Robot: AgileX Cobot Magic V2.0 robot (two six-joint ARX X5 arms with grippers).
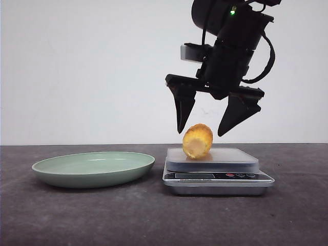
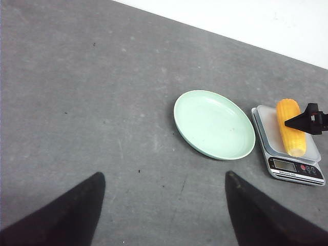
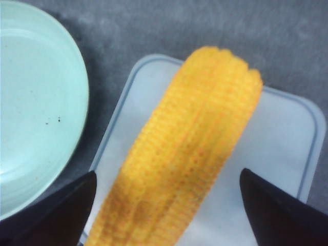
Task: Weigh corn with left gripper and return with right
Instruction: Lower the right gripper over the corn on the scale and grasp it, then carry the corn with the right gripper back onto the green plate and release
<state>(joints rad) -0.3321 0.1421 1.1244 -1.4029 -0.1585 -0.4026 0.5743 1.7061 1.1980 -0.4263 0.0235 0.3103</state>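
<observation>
Plain white wall behind; dark grey matte tabletop (image 1: pixel 77 215). Shallow pale-green round plate (image 1: pixel 92 169) sits left of a small silver digital kitchen scale (image 1: pixel 218 177), near it but apart.

Yellow-orange kernelled corn cob (image 1: pixel 197 141) lies on the scale's platform, cut end toward the camera. Judged stiff, light, bumpy, liable to roll; best taken across its middle.

Right gripper (image 1: pixel 210 130) hangs directly above the corn, jaws spread to either side, not touching. Left gripper (image 2: pixel 164 210) is well away, jaws apart, empty.
</observation>
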